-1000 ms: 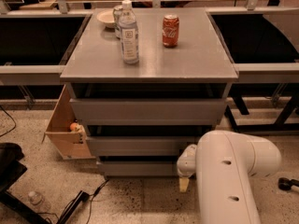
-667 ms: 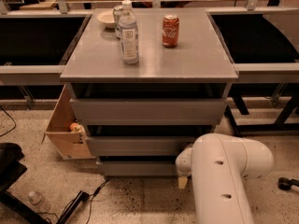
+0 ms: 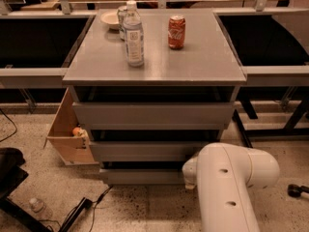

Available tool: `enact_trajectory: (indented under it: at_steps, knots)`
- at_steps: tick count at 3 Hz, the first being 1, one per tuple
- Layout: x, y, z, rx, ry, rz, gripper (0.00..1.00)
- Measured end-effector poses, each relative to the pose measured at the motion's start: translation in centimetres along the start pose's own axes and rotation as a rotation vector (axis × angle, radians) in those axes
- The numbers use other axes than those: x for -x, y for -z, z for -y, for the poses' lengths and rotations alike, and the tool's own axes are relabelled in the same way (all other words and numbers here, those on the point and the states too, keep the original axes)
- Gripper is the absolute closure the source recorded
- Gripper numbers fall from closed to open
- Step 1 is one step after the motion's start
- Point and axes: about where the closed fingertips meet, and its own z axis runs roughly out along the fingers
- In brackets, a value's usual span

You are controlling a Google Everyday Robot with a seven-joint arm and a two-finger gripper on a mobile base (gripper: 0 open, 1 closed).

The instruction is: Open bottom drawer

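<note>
The bottom drawer is the lowest and narrowest grey front of the three-drawer cabinet, just above the floor. Only its flat front panel shows; no tray inside is visible. My white arm comes in from the lower right. My gripper is at the right end of the bottom drawer's front, mostly hidden behind the arm's wrist. I cannot tell whether it touches the panel.
On the cabinet top stand a water bottle, a red soda can and a white bowl. A cardboard box leans at the cabinet's left. Cables and a small bottle lie on the floor. A table leg stands to the right.
My arm has shifted a little left and swung in, bringing the gripper end closer to the right end of the bottom drawer. The drawers look unchanged.
</note>
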Motion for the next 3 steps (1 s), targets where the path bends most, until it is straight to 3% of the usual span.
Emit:
enact_trajectory:
  at_steps: [1, 2, 3]
  knots:
    - [0.0, 0.8, 0.2, 0.0, 0.0, 0.0, 0.85]
    - [0.0, 1.5, 0.3, 0.0, 0.0, 0.0, 1.0]
    - [0.0, 2.3, 0.4, 0.0, 0.0, 0.0, 1.0]
